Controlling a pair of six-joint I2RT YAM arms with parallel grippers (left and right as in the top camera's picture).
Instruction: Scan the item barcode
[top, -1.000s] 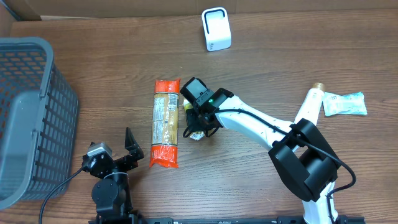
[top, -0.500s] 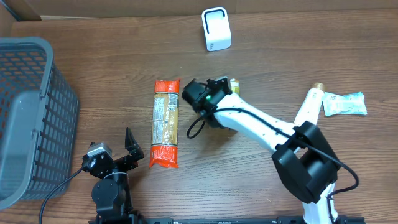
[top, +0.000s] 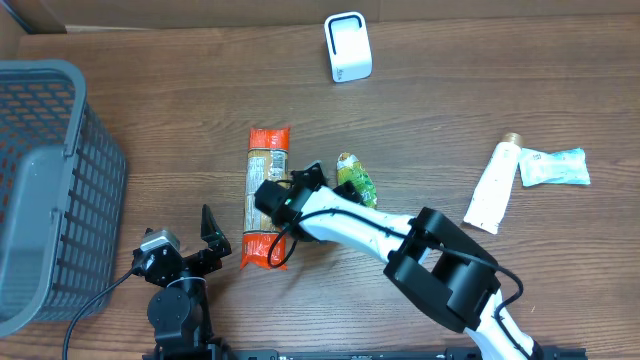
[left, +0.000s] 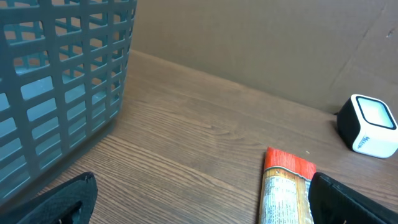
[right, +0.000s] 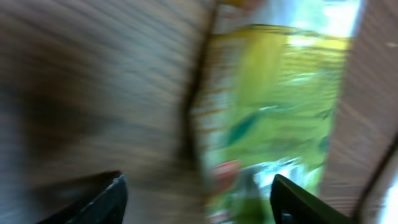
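Right gripper (right: 198, 193) swung left, jaws parted — green-yellow pouch (top: 356, 180) released, lying flat, glossy.

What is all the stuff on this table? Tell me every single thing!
basket: one, grey, left side of the table
scanner: one, white, far edge
long packet: one, orange, lying flat in the middle
small packet: one, green, just right of the long packet
tube: one, white with a gold cap, right side
sachet: one, pale teal, next to the tube's cap end
table: one, brown wood
left gripper: one, black, open, near edge beside the basket
right gripper: one, black, open, low over the two packets
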